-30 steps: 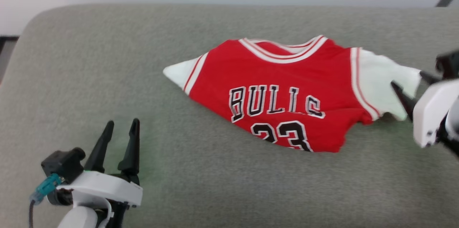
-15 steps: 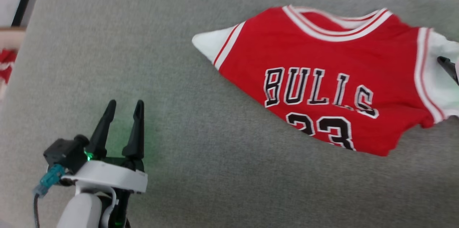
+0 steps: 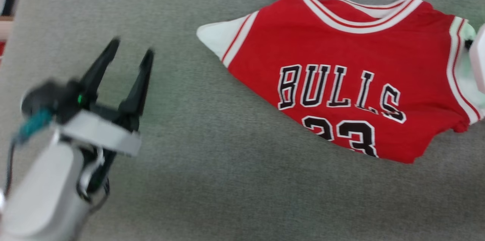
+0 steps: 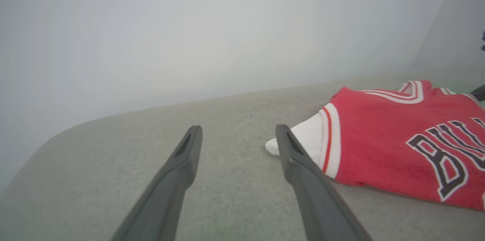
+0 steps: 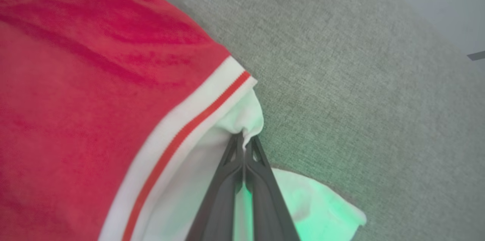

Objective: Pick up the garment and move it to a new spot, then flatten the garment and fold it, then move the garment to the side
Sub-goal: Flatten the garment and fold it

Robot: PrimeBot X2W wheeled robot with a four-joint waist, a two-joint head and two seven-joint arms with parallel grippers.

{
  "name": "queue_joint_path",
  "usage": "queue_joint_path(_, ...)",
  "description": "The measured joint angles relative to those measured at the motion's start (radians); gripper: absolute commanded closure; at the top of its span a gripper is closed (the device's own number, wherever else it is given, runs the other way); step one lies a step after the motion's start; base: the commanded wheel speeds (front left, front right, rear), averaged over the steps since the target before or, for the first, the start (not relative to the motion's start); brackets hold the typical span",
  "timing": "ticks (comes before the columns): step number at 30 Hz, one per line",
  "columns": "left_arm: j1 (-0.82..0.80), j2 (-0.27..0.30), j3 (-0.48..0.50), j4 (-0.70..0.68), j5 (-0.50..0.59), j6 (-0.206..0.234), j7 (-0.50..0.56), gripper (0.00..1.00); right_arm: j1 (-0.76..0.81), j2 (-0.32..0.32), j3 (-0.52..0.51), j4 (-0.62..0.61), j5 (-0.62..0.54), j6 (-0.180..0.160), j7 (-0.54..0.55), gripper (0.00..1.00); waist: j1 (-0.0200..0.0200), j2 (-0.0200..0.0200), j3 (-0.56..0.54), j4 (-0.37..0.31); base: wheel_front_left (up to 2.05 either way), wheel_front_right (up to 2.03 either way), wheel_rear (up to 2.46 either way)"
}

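The garment (image 3: pixel 341 63), a red jersey with white sleeves and black "BULLS" and "23" print, lies face up on the grey padded surface (image 3: pixel 212 180), right of centre. Its lower edge is tucked under. My right gripper (image 5: pixel 243 138) is shut on a pinched fold of the garment's (image 5: pixel 94 82) white sleeve (image 5: pixel 212 138); its pale housing (image 3: pixel 478 57) shows at the right edge of the head view. My left gripper (image 3: pixel 130 47) is open, above the surface, left of the garment's other white sleeve tip (image 3: pixel 214 35). That sleeve tip (image 4: pixel 303 140) lies just beyond the right finger (image 4: pixel 299 161) in the left wrist view.
The grey padded surface (image 4: pixel 113 150) curves off at its far left corner, with a pale wall (image 4: pixel 189 25) behind it. A dark strip and a bit of red (image 3: pixel 3 40) show past the surface's left edge.
My right gripper has shut on the white sleeve. My left gripper has moved forward, closer to the other sleeve tip. The head camera has shifted between frames.
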Motion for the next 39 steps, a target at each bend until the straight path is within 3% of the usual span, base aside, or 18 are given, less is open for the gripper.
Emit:
queue_joint_path(5,-0.218,0.148,-0.243,-0.004,-0.159,-0.001,0.155,0.0,-0.025,0.026,0.008,0.001,0.002,0.0,-0.011,1.0,0.0,0.0,0.013,-0.032,0.0,0.0,0.0)
queue_joint_path(11,-0.487,0.244,-0.539,0.029,-0.486,-0.002,0.416,0.0,-0.061,0.047,0.011,-0.002,-0.003,0.001,-0.018,1.0,-0.0001,0.0,0.045,-0.06,0.0,0.0,0.0)
queue_joint_path(15,-0.642,0.249,-0.666,0.094,-0.624,-0.002,0.529,0.0,-0.081,0.048,0.02,-0.019,-0.003,0.002,-0.013,1.0,0.0,0.0,0.068,-0.073,0.0,0.0,0.0)
queue_joint_path(19,-0.751,0.231,-0.766,0.172,-0.702,-0.002,0.575,0.0,-0.104,0.05,0.025,-0.035,-0.005,0.002,-0.009,1.0,0.0,0.0,0.091,-0.087,0.0,0.0,0.0)
queue_joint_path(28,-0.87,0.192,-0.934,0.293,-0.768,-0.002,0.529,0.0,-0.129,0.063,0.039,-0.06,-0.014,0.001,-0.004,1.0,0.0,0.0,0.122,-0.113,0.0,0.0,0.0)
queue_joint_path(35,-0.903,0.181,-0.977,0.323,-0.77,-0.002,0.542,0.0,-0.145,0.069,0.058,-0.065,-0.014,0.0,-0.005,1.0,0.0,0.0,0.132,-0.117,0.0,0.0,0.0)
queue_joint_path(37,-0.905,0.18,-0.978,0.322,-0.788,-0.002,0.564,0.69,-0.148,0.07,0.063,-0.065,-0.014,0.0,-0.006,1.0,0.0,0.0,0.134,-0.119,0.0,0.0,0.0)
queue_joint_path(39,-0.905,0.182,-0.979,0.317,-0.804,-0.002,0.571,1.0,-0.152,0.07,0.072,-0.065,-0.013,0.0,-0.01,1.0,0.0,0.0,0.135,-0.121,0.0,0.0,0.0)
